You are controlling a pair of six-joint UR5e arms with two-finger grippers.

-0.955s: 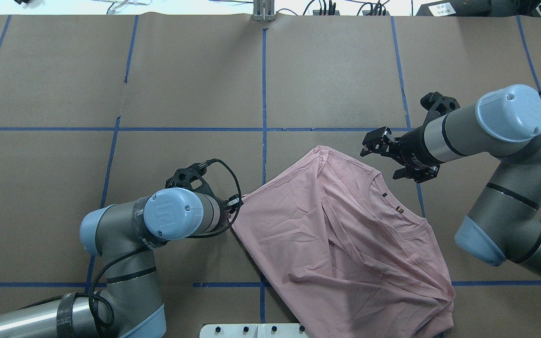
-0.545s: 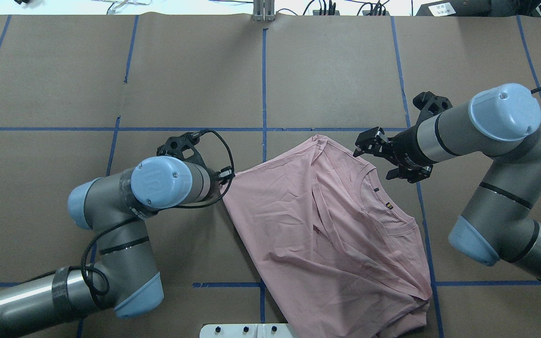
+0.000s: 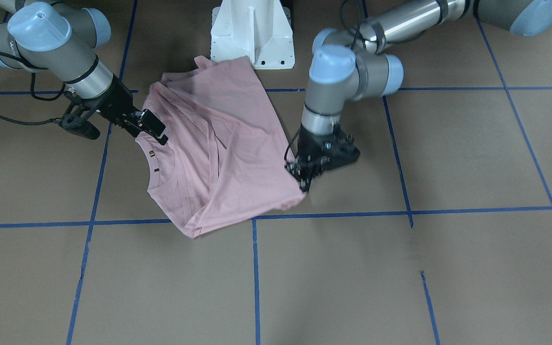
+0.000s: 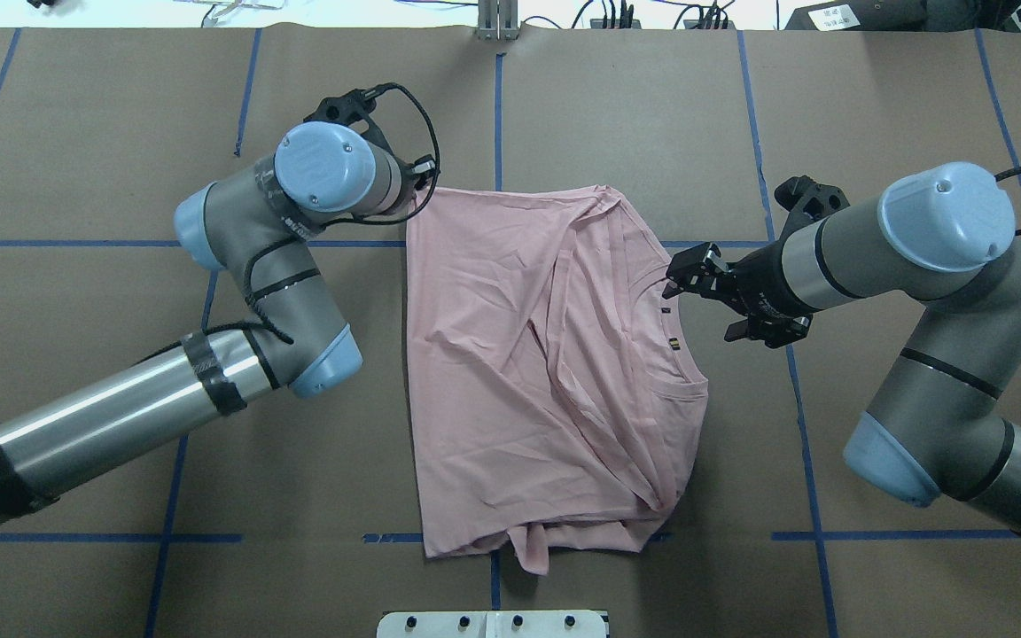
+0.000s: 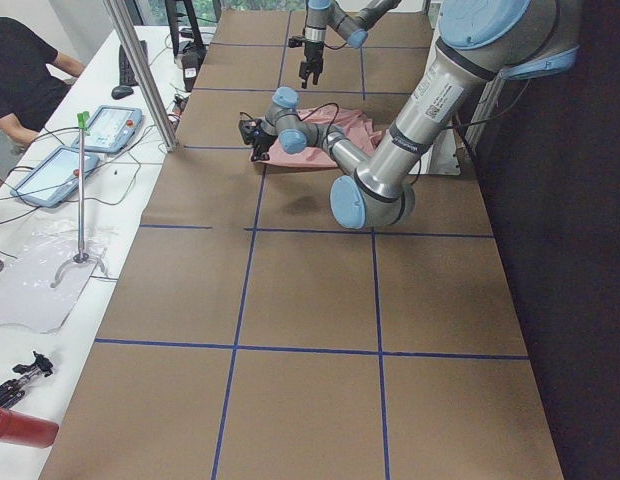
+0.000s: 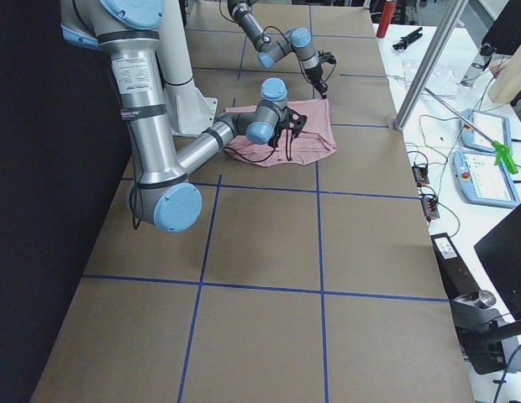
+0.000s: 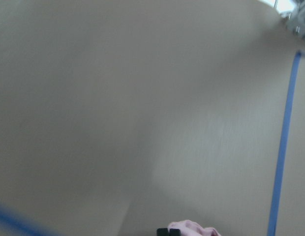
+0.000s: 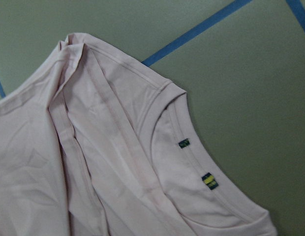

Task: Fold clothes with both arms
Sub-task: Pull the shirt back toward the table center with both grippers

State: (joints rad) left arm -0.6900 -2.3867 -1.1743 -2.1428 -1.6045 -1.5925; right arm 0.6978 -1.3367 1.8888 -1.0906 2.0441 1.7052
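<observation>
- Since a second ago your left gripper (image 3: 303,178) has dragged the T-shirt (image 4: 510,354) up-table; it pinches the far corner
- right gripper (image 4: 681,273) — spread, empty — sits just beside the collar; shirt lies lengthwise between both arms

The shirt (image 4: 519,354) lies on the table (image 4: 120,133), one corner between the left gripper's (image 3: 303,182) fingers, its collar (image 8: 165,105) just before the right gripper's (image 3: 154,129).
</observation>
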